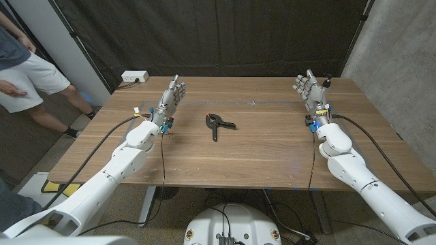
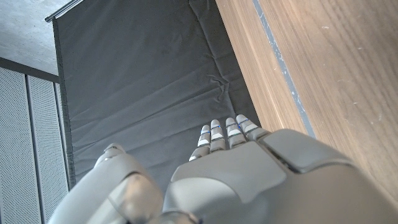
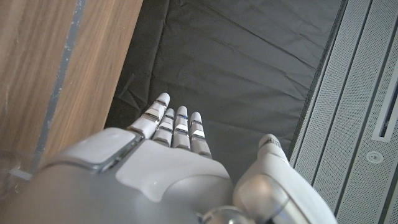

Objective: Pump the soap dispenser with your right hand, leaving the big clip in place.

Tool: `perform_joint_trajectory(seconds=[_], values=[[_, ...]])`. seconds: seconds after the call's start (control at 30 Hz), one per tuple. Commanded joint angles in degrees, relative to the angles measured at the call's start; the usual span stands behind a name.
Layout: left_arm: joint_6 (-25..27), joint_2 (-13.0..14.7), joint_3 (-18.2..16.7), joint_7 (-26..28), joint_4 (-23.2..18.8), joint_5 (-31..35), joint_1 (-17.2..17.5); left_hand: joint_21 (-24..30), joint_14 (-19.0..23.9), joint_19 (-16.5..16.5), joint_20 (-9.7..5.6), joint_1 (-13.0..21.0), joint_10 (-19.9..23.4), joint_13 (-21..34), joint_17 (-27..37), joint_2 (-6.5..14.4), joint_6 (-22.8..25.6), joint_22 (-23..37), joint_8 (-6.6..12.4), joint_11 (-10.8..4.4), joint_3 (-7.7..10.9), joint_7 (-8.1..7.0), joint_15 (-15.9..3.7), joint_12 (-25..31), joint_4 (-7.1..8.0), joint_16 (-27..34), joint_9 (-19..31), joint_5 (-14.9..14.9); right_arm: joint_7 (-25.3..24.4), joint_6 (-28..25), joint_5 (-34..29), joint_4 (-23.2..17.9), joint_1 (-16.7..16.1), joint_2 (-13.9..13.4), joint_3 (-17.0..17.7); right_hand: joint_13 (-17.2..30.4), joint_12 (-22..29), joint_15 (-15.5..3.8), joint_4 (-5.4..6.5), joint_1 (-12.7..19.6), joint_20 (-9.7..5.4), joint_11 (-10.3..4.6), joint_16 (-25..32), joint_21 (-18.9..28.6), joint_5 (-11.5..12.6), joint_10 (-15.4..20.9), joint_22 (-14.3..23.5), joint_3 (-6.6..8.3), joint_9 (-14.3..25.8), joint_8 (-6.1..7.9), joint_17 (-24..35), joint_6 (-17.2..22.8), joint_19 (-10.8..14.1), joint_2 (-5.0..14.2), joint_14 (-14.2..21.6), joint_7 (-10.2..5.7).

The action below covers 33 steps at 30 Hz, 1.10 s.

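Note:
A black clip [image 1: 217,123] with an orange dot at its jaw tip lies on the wooden table [image 1: 259,150], about midway between my two hands. My left hand [image 1: 172,96] stands on the table's left side, fingers straight and together, holding nothing. It is seen from behind in the left wrist view [image 2: 249,180]. My right hand [image 1: 310,88] stands at the table's right side, fingers straight, also holding nothing. The right wrist view [image 3: 168,168] looks along its palm. I see the soap dispenser on the table behind my right hand.
A white power strip [image 1: 134,77] lies at the table's far left corner. A black curtain [image 1: 225,34] hangs behind the table. A person [image 1: 24,75] in white shorts stands off the far left. Cables [image 1: 162,153] run along both arms.

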Motion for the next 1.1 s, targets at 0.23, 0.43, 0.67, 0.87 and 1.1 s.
perform_joint_trajectory(seconds=[0.23, 0.43, 0.67, 0.87, 1.1], values=[[0.0, 1.5, -0.4, 1.2, -2.6, 1.3, 1.6, 0.2, 1.9, 1.1, -0.26, 1.0, 2.1, 0.3, 0.2, 0.4, 2.0, 0.1, 0.32, 0.36, 0.2, 0.31, 0.22, 0.5, -0.4, 0.5, 0.2, -0.5, -4.6, 1.9, -4.0, -3.3, -2.5, -0.6, 2.4, 0.2, 0.4, -0.1, -0.37, 0.5, -0.03, -0.34, 0.4, 0.4, 0.0, 1.7, 0.3, 0.0, 0.1, 0.48, 0.1, 1.8, 1.4, -0.04, 1.6, 0.06], [0.1, 2.1, -0.8, 1.0, -3.4, 1.0, 2.2, 0.3, 2.4, 1.6, -0.29, 1.3, 2.7, 0.3, 0.2, 0.6, 2.6, 0.1, 0.35, 0.38, 0.19, 0.34, 0.14, 0.5, -0.46, 0.4, 0.2, -0.6, -6.0, 2.3, -6.1, -4.3, -3.2, -1.1, 3.1, 0.2, 0.8, -0.9, -0.51, 0.5, -0.6, -1.11, 0.7, 0.9, 0.0, 3.5, 0.3, -0.18, 0.1, 0.54, 0.1, 2.9, 3.4, -0.13, 3.7, -0.15], [-1.1, 1.8, -1.2, -0.4, -3.0, -0.4, 2.8, 0.2, 2.6, 1.7, -0.21, 1.5, 3.0, 0.3, 0.2, 0.8, 3.0, 0.1, 0.34, 0.11, 0.17, 0.43, 0.16, 0.4, -0.51, 0.4, 0.2, -0.7, -7.9, 2.0, -8.4, -5.7, -4.3, -1.7, 4.2, 0.2, 0.9, -0.89, -0.55, 0.5, -0.56, -1.05, 0.6, 0.9, 0.0, 4.0, 0.3, -0.24, 0.1, 0.5, 0.1, 3.1, 3.6, -0.17, 3.9, -0.23], [-1.6, 1.5, -1.3, -0.2, -3.0, -0.4, 3.4, 0.2, 2.9, 2.0, -0.24, 1.6, 3.3, 0.3, 0.2, 0.9, 3.3, 0.1, 0.34, 0.05, 0.16, 0.5, 0.16, 0.4, -0.54, 0.3, 0.2, -0.8, -9.8, 0.1, -10.1, -7.5, -5.4, -2.7, 5.3, 0.2, 0.8, -0.82, -0.55, 0.5, -0.49, -1.02, 0.4, 0.7, 0.0, 4.1, 0.3, -0.29, 0.1, 0.49, 0.1, 3.3, 3.3, -0.19, 3.7, -0.38], [-1.3, 1.9, -1.2, 0.6, -3.8, 0.2, 4.1, 0.1, 3.0, 2.0, -0.15, 1.8, 3.4, 0.3, 0.2, 1.0, 3.6, 0.0, 0.27, 0.01, 0.14, 0.4, 0.14, 0.3, -0.58, 0.2, 0.2, -0.9, -12.3, -2.2, -13.1, -9.4, -6.5, -3.9, 6.4, 0.2, 0.6, -0.62, -0.54, 0.4, -0.15, -0.91, 0.0, 0.3, 0.0, 3.8, 0.3, -0.35, 0.1, 0.36, 0.2, 3.3, 2.6, -0.18, 3.1, -0.72]])
